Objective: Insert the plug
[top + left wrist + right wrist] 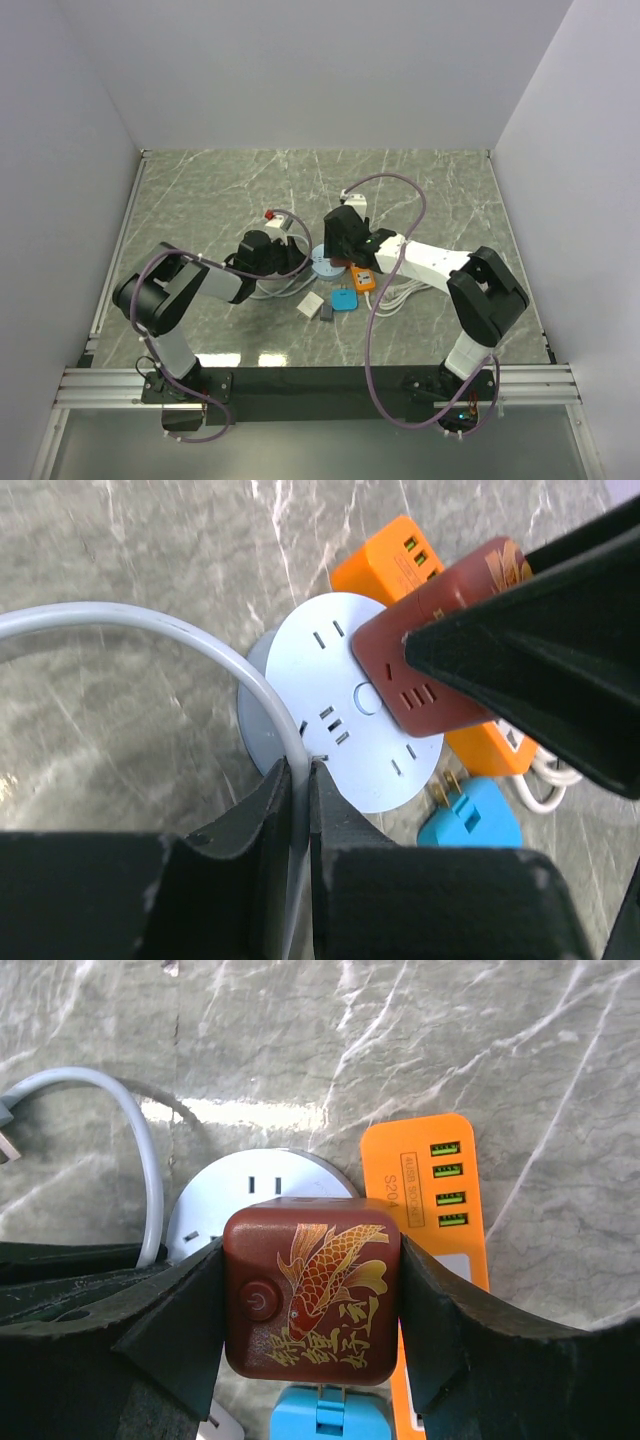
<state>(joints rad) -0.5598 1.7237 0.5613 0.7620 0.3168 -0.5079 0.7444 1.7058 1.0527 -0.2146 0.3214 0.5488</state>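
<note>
My right gripper [312, 1305] is shut on a red-brown cube plug [312, 1290] with a gold koi print. It holds the cube over the right part of a white round socket [350, 710], which also shows in the top view [326, 262]. The cube's prongs are hidden, so I cannot tell whether they are in the slots. My left gripper [303, 770] is shut on the socket's white cable [150, 625] right at the socket's edge. In the top view both grippers, left [290, 255] and right [352, 245], meet at the table's middle.
An orange USB power strip [425, 1180] lies just right of the socket. A blue plug [470, 815] lies in front of it. A white adapter [311, 304] and a grey one [327, 312] lie nearby. A white camera mount with a red tip [278, 219] sits on the left gripper.
</note>
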